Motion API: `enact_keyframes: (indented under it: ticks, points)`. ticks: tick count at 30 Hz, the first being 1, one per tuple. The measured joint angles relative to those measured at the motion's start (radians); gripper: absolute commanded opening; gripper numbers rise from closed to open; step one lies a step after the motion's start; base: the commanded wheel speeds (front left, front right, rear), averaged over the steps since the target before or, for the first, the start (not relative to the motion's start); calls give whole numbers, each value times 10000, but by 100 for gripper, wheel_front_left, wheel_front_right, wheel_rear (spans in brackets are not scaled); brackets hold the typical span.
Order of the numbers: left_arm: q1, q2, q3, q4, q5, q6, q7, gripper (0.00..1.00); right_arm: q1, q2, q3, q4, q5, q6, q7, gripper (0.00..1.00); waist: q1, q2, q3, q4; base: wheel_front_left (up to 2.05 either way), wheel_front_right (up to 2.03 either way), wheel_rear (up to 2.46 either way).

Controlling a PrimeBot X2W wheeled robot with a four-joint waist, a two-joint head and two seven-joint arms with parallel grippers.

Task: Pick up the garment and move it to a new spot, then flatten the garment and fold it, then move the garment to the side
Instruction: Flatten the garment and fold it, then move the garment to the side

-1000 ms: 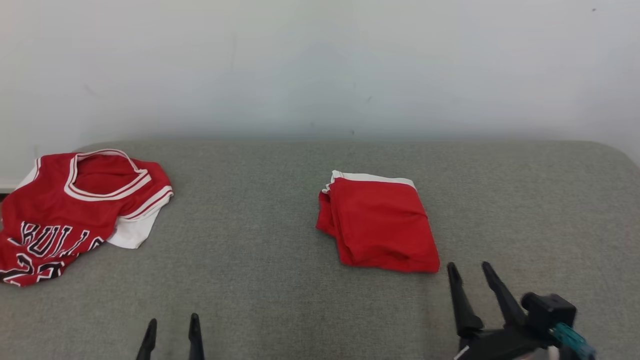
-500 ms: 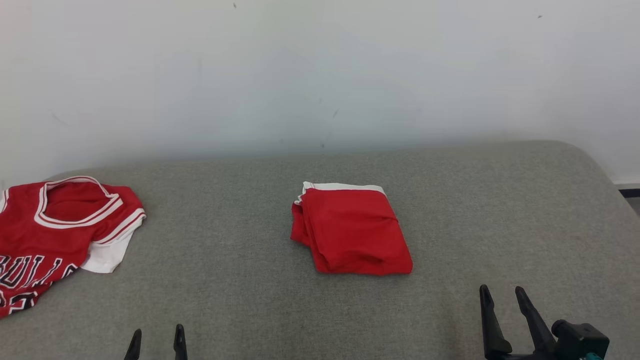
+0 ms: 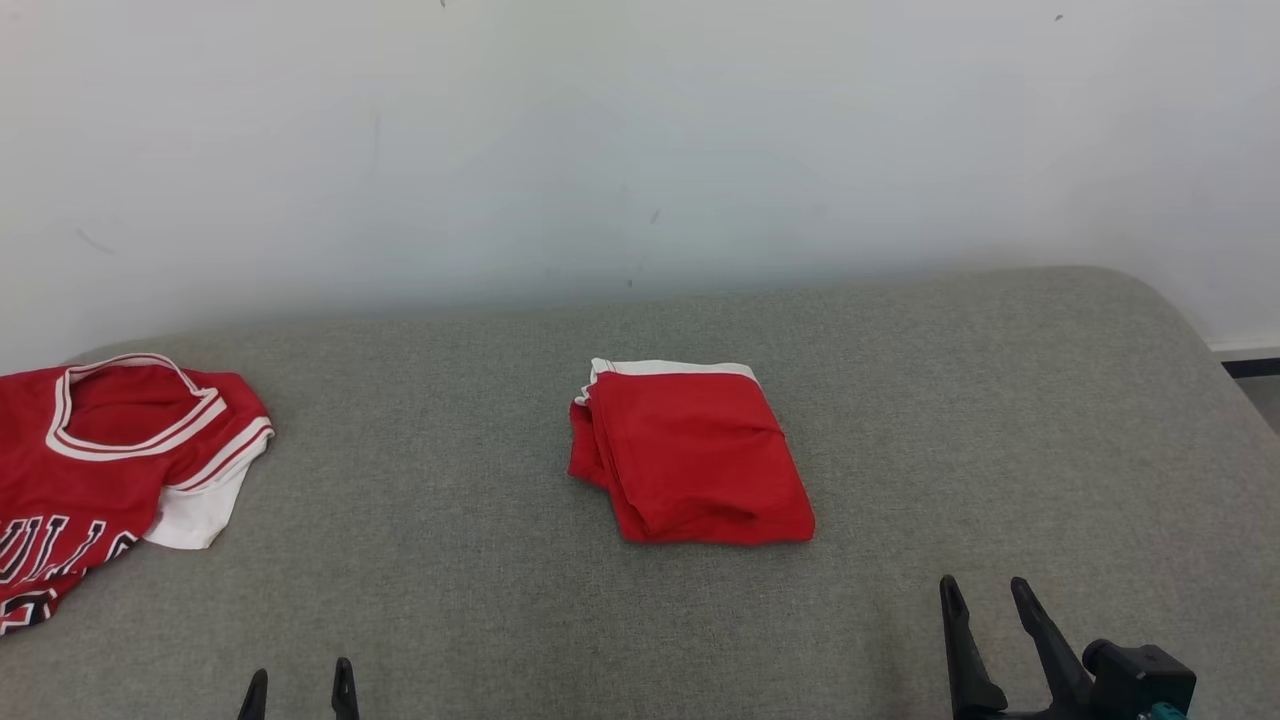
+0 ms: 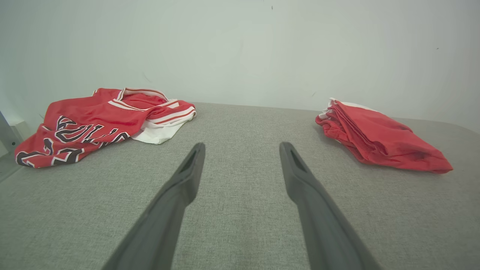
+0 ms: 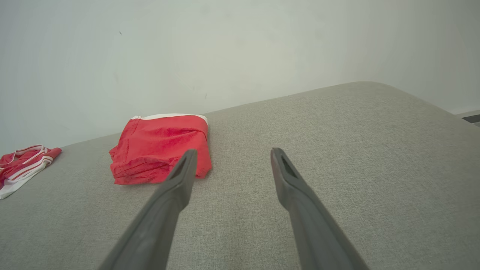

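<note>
A folded red garment (image 3: 690, 455) with a white band along its far edge lies in the middle of the grey fabric surface (image 3: 480, 560); it also shows in the left wrist view (image 4: 378, 135) and the right wrist view (image 5: 161, 146). A red jersey (image 3: 110, 460) with black lettering and white trim lies crumpled at the far left (image 4: 93, 120) (image 5: 22, 161). My left gripper (image 3: 297, 675) (image 4: 242, 146) is open and empty at the near edge, between the two garments. My right gripper (image 3: 983, 585) (image 5: 233, 151) is open and empty, near and to the right of the folded garment.
A pale wall (image 3: 640, 150) rises right behind the surface. The surface rounds off at the right, where a strip of floor and a dark baseboard (image 3: 1250, 366) show. Bare grey fabric stretches to the right of the folded garment.
The camera has turned, so the whole picture has slid left. My right gripper has drawn back from the folded garment's near right corner. Neither garment has moved on the surface.
</note>
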State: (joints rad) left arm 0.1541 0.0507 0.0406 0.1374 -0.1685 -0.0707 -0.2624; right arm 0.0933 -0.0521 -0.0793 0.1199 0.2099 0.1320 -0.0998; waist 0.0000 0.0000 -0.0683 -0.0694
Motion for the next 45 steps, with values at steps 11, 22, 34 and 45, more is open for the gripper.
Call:
enact_keyframes:
  ticks: [11,22,34,45]
  points:
    - [-4,2,-105,-8,-17,15,0,100,-30,4,169,-25,86,0,130,100,1,0,124,93,0,0,0]
    - [-134,2,-236,-73,-107,127,-2,100,-453,0,35,-176,311,-2,945,100,1,0,291,140,0,0,0]
    - [-290,0,-922,-92,-337,190,0,100,-3536,-403,-265,619,245,-2,7212,100,1,1,779,611,0,0,0]
    - [-830,2,-1501,-773,-203,94,-2,100,-6885,-677,-1490,2307,-1534,-2,9030,100,4,3,2025,1482,0,0,0]
